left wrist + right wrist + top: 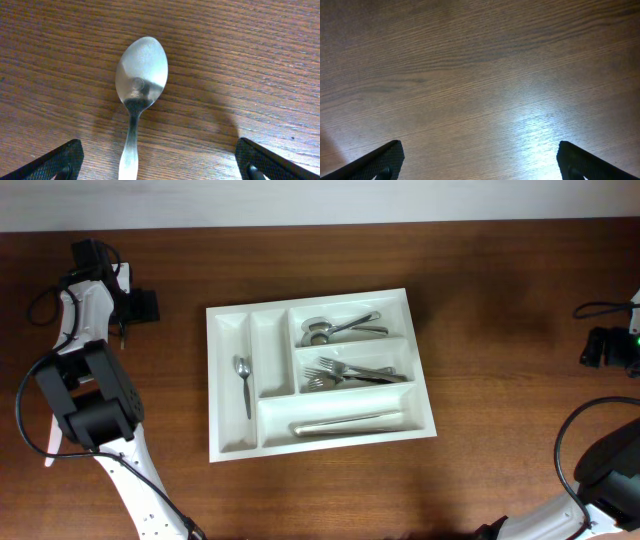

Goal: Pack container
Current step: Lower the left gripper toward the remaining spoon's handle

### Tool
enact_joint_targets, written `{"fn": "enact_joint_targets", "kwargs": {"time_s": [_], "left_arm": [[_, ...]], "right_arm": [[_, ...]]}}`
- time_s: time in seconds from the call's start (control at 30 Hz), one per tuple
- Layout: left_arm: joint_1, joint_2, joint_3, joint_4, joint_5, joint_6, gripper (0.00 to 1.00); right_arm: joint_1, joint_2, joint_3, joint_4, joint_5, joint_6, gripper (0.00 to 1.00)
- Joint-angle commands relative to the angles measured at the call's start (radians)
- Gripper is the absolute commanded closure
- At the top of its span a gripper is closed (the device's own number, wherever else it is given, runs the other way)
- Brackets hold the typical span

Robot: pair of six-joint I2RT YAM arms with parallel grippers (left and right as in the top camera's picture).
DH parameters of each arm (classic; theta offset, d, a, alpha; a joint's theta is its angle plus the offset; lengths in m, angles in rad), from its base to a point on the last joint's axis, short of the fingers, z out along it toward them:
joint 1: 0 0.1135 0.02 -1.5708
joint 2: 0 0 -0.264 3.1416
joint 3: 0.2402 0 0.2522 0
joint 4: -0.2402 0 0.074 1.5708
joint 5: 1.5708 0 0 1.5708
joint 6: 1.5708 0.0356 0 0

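Your left gripper [160, 162]: jaws spread wide, spoon [141, 75] between them on table [250, 60], left of cutlery tray [228, 430]. Right gripper [480, 162]: spread, empty, well right of tray.

The white plastic tray [232, 451] lies flat at mid-table [500, 290], turned slightly askew. Its leftmost narrow slot holds one small spoon [243, 380]. The wide compartments hold spoons [340, 328] at the far end, forks [350, 372] in the middle and long pale pieces [345, 421] nearest.
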Motion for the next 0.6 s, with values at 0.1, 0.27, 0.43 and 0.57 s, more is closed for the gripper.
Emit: {"fn": "enact_joint_targets", "kwargs": {"time_s": [0.1, 0.27, 0.43, 0.57], "left_arm": [[0.014, 0.059, -0.002, -0.002, 0.003, -0.012, 0.01], [0.037, 0.059, -0.002, 0.002, 0.060, -0.051, 0.01], [0.062, 0.059, -0.002, 0.001, 0.085, -0.050, 0.01], [0.068, 0.059, -0.002, -0.002, 0.089, -0.012, 0.01]], "right_arm": [[-0.001, -0.002, -0.003, 0.003, -0.005, 0.001, 0.01], [-0.001, -0.002, -0.003, 0.003, -0.005, 0.001, 0.01], [-0.001, -0.002, -0.003, 0.003, -0.005, 0.001, 0.01], [-0.001, -0.002, -0.003, 0.003, -0.005, 0.001, 0.01]]}}
